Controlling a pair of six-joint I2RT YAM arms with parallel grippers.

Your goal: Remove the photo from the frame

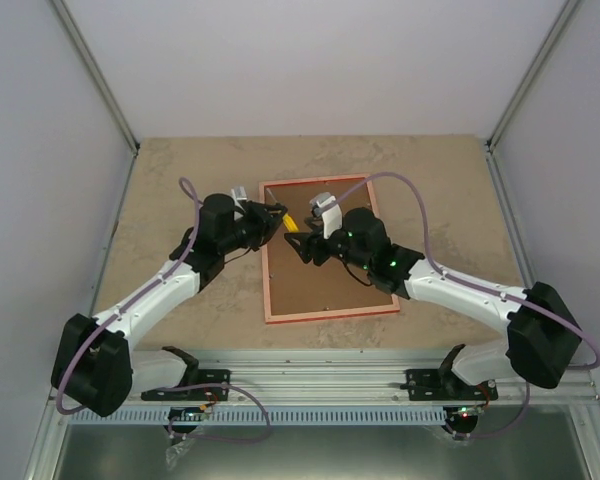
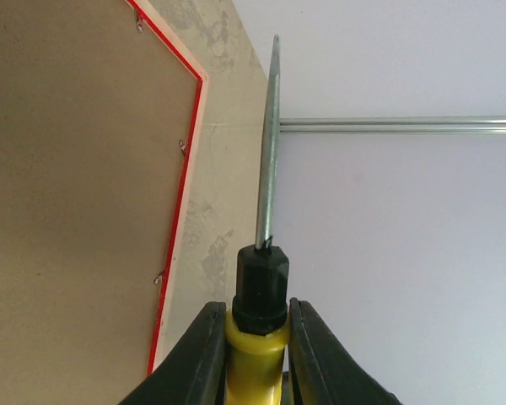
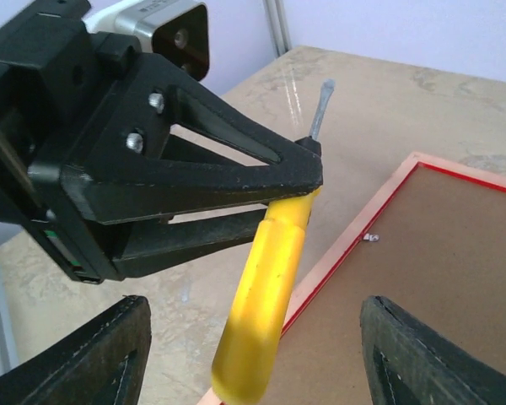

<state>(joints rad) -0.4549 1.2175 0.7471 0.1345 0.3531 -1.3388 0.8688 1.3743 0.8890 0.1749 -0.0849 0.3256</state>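
- Your left gripper [image 1: 277, 215]: clenched on yellow-handled screwdriver [image 2: 257, 342], metal shaft pointing out beside frame edge.
- Your right gripper [image 3: 257, 337]: released, jaws apart, straddling butt end of handle, no contact visible.
- frame [image 1: 330, 313]: flat and face-down on table [image 1: 180, 190], between both arms.
- brown backing board [image 1: 325, 285]: facing up in frame, metal tabs [image 2: 183, 148] along red inner edge.
- Can't see photo.

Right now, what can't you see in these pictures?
- The photo: hidden in every view; the frame lies face down and the brown backing board covers it.
- The screwdriver: its handle end is cut off by the bottom edge in the left wrist view, below the left gripper.
- The metal clips: too small in the top view.
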